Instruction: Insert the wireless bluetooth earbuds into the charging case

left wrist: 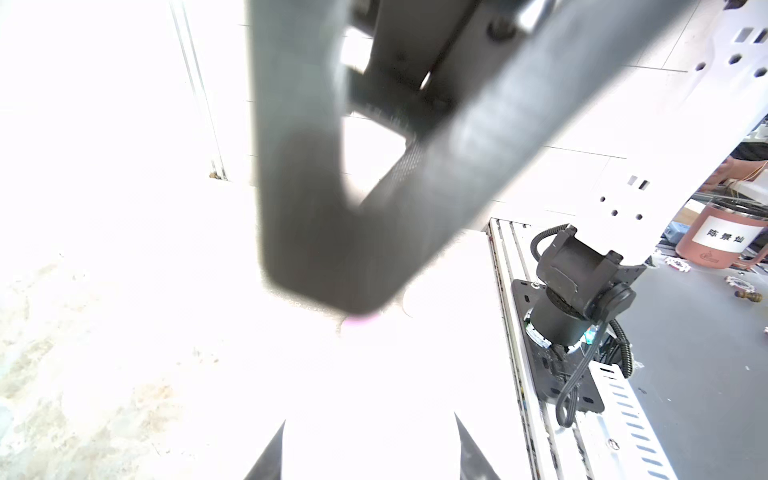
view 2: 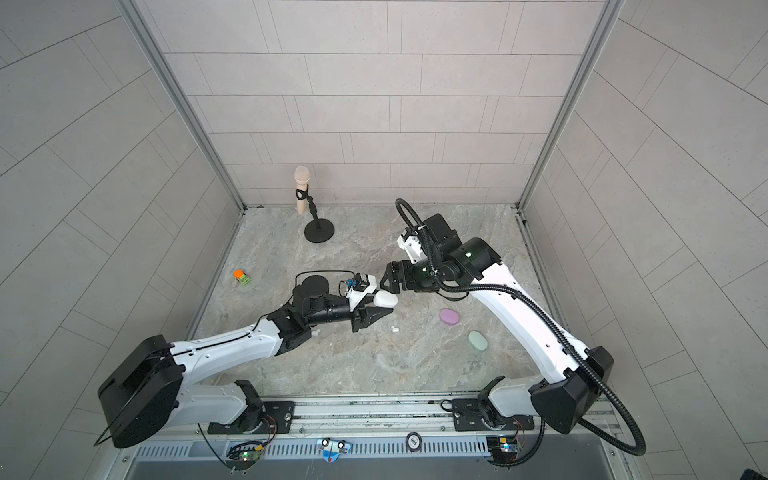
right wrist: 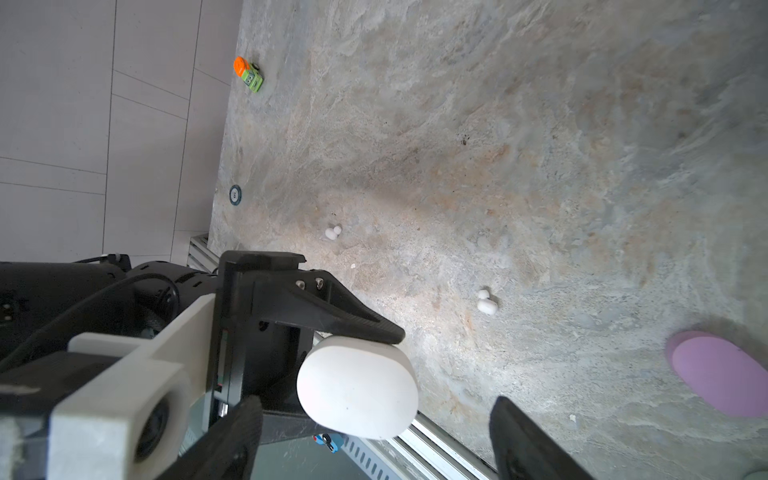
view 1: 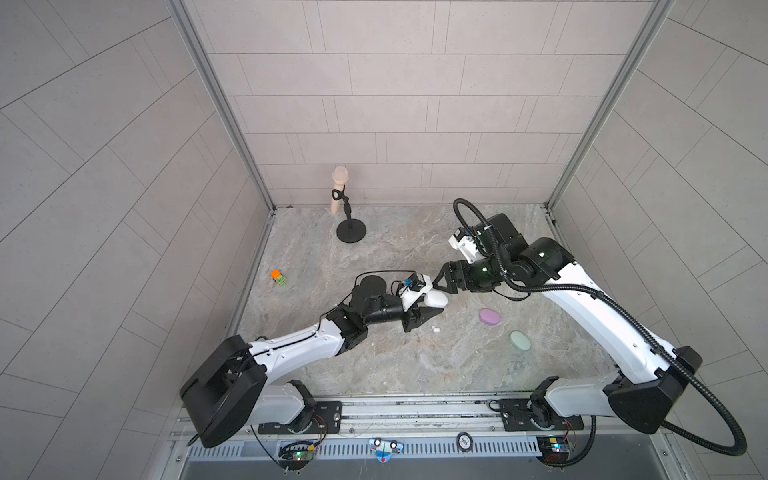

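My left gripper (view 1: 432, 305) (view 2: 384, 306) is shut on a white pill-shaped charging case (view 1: 436, 298) (view 2: 385, 298) (right wrist: 357, 386), held above the marble table. My right gripper (view 1: 437, 283) (view 2: 383, 283) (right wrist: 376, 405) stands open just beyond the case, its fingers (right wrist: 528, 444) wide on either side without touching it. Two white earbuds lie apart on the table, one (view 1: 435, 328) (view 2: 393, 328) (right wrist: 486, 302) below the case, another (view 2: 316, 332) (right wrist: 333, 232) by the left arm. The left wrist view is washed out; the right gripper's dark finger (left wrist: 311, 208) fills it.
A lilac case (view 1: 489, 316) (right wrist: 723, 374) and a mint case (view 1: 519, 340) lie to the right. A microphone on a black stand (view 1: 347, 216) is at the back. An orange-green toy (view 1: 278, 277) sits at the left edge. The rail (view 1: 415, 409) runs along the front.
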Available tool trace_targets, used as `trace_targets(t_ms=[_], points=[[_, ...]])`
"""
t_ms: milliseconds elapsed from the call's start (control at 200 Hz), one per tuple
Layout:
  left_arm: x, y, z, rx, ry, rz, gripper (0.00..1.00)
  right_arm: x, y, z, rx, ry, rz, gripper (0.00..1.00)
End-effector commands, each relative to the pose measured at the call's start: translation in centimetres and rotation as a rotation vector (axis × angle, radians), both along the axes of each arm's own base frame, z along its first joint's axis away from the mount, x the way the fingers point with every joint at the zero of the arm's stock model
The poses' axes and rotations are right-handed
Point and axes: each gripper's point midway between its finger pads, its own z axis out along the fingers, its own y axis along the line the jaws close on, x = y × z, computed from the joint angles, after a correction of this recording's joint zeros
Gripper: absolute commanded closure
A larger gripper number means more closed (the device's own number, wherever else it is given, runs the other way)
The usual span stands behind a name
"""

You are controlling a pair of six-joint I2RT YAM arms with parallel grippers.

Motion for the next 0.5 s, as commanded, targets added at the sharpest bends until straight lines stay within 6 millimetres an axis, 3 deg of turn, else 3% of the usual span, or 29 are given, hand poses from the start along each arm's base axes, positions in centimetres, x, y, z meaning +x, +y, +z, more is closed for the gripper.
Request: trace_targets(t_ms=[0,155,370,496], points=[[-0.5,0.3,1.7,-0.061,-0.021,-0.004,0.73,-0.1,-1.6,-0.1,-0.029,-0.040,-0.026,0.11],[-1.8,0.3,2.4,-0.090,0.005,-0.061,0.73,-0.8,-3.4,0.2,-0.092,-0.148,0.070,0.10],[-3.7,0.4,3.5,-0.152,0.062,-0.147,0.74,-4.0,-2.2,2.0,-0.075,-0.376,0.338,0.13],[-3.9,0.6,3.8,-0.163,0.049,-0.149,0.74,-5.6,-1.4,1.6,-0.121,-0.429,0.457,0.13]])
